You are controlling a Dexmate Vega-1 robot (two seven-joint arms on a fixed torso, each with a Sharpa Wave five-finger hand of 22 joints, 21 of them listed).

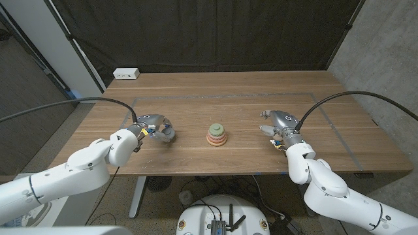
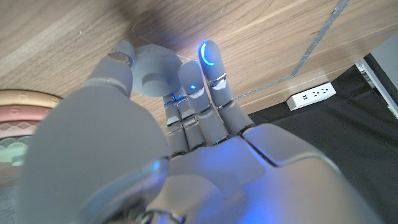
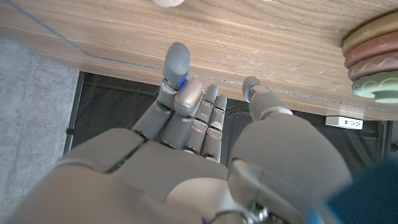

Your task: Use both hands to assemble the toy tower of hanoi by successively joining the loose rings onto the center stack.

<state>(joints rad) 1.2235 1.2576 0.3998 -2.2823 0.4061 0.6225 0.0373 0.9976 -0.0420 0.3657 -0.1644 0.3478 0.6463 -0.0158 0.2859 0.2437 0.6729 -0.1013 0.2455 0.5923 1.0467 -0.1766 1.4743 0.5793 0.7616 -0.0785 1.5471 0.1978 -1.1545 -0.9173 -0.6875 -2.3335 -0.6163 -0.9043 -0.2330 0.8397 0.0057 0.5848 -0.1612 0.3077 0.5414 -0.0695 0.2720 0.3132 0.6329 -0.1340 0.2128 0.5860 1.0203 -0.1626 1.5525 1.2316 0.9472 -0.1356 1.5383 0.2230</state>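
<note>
The center stack (image 1: 217,134) stands mid-table with a tan ring at the bottom, a pink one above it and a green one on top; it also shows in the right wrist view (image 3: 373,59). My left hand (image 1: 151,127) is left of the stack. It holds a grey-blue ring (image 2: 152,78) between thumb and fingers, just above the table (image 1: 167,135). My right hand (image 1: 277,124) is right of the stack with its fingers (image 3: 176,65) spread and nothing in them. A pale round piece (image 3: 168,2) lies past its fingertips, cut off by the picture's edge.
A white power strip (image 1: 126,74) lies at the table's far left corner. Grey tape lines (image 1: 339,134) mark a rectangle on the wooden top. Black curtains hang behind the table. Bare wood separates each hand from the stack.
</note>
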